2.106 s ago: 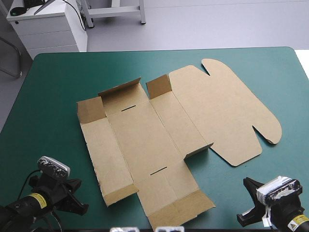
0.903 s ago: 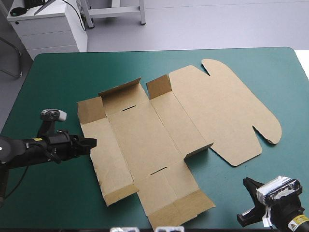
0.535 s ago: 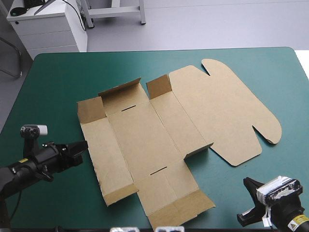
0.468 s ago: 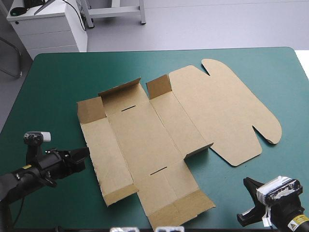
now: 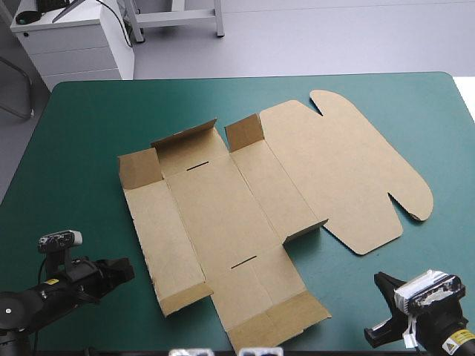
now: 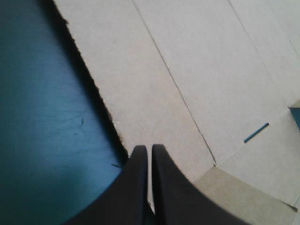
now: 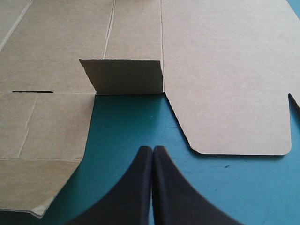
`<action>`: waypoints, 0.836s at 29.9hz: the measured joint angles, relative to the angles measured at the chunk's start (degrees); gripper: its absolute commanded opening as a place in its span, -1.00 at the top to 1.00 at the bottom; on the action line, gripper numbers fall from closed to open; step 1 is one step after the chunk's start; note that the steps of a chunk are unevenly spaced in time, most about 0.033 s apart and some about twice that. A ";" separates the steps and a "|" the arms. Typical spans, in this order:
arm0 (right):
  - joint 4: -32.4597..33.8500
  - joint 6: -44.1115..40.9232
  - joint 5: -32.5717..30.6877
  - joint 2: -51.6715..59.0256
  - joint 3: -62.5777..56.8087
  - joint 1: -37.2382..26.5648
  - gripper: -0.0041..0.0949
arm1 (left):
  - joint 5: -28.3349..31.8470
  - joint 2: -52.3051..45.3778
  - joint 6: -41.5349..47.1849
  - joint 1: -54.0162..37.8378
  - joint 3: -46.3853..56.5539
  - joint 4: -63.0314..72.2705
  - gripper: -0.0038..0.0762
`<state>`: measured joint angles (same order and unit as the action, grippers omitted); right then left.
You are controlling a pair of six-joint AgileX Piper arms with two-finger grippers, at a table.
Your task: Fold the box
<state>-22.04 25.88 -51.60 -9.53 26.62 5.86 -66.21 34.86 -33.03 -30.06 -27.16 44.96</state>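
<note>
Currently the box (image 5: 245,200) lies unfolded mid-frame on the table (image 5: 89,126), with its small flaps raised. The left gripper (image 5: 126,268), lower left, and the right gripper (image 7: 152,149), lower right, are both closed and empty.

Both black arms (image 5: 30,305) bear yellow labels (image 5: 49,282); the left gripper (image 6: 149,146) and right gripper (image 7: 153,147) have curved, fin-shaped black fingers (image 7: 176,199).

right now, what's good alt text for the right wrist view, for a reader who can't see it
A flat cut sheet of brown board, the box, lies on the teal-green table cover with one small rectangular flap standing up. The right gripper, black fingers shut in a pointed arch, points at that flap from over bare cover.
</note>
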 measured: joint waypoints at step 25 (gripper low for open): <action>0.00 0.00 0.00 0.00 0.00 0.00 0.96 | 3.10 0.43 -0.37 0.00 11.08 6.35 -0.83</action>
<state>-22.04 25.88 -51.60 -9.53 26.62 5.86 -63.11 35.29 -33.40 -30.06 -16.08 51.31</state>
